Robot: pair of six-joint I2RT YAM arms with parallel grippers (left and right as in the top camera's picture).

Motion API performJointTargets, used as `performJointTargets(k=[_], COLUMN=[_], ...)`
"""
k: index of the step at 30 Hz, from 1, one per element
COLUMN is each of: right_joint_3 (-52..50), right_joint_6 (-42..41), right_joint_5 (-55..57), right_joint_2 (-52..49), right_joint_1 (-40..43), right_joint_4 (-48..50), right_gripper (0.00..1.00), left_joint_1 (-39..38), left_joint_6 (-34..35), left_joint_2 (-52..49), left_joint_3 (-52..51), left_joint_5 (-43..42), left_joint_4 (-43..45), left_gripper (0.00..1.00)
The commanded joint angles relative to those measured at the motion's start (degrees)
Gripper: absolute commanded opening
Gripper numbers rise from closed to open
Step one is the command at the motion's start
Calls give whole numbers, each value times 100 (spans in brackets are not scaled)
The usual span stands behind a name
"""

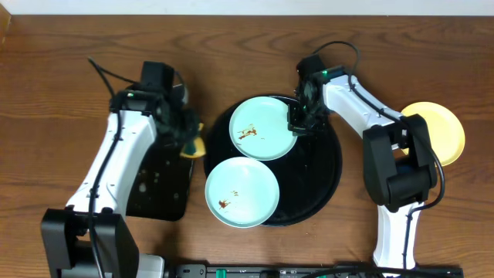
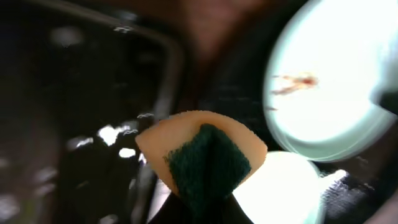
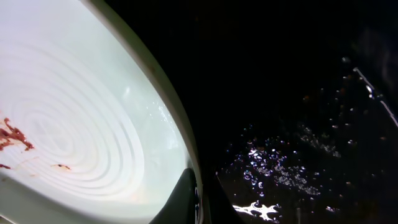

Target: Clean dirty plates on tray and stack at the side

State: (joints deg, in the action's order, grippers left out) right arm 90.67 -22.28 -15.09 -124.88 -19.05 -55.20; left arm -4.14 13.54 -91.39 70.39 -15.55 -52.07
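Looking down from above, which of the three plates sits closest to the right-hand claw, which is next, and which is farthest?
1. Upper turquoise plate, on the tray, its rim at the right gripper.
2. Lower turquoise plate, at the tray's front-left edge.
3. Yellow plate, off the tray, on the table at far right.
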Motion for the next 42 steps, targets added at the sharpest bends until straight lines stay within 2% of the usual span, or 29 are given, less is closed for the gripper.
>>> performJointTargets(k=[1,7,16,25,30,38,42], right_joint_3=[-155,-153,-153,-153,-153,-153,-153], right_joint_6=[306,299,483,546,671,669,680], right_joint_5=[901,839,551,529,514,407,409], right_joint_2=[-212,-212,-210,-210,-210,-210,-210], right_joint_1=[188,107,251,297,330,328,328], right_joint_4=[-48,81,31,48,26,52,50], right_gripper=[1,1,1,1,1,1,1], left_joint_1=[437,929,911,911,911,911,911], left_joint_6=[177,173,151,-363,-446,-186,-306], left_joint_2=[-13,-278,-1440,-1781,-1355,367,944], left_joint_3=[-74,-525,-901,-903,-811,-774,-774], left_joint_5=[822,872,1071,938,868,769,184], left_joint_4=[-151,-50,645,1025,951,511,369], left_gripper=[8,7,7,7,8,7,7])
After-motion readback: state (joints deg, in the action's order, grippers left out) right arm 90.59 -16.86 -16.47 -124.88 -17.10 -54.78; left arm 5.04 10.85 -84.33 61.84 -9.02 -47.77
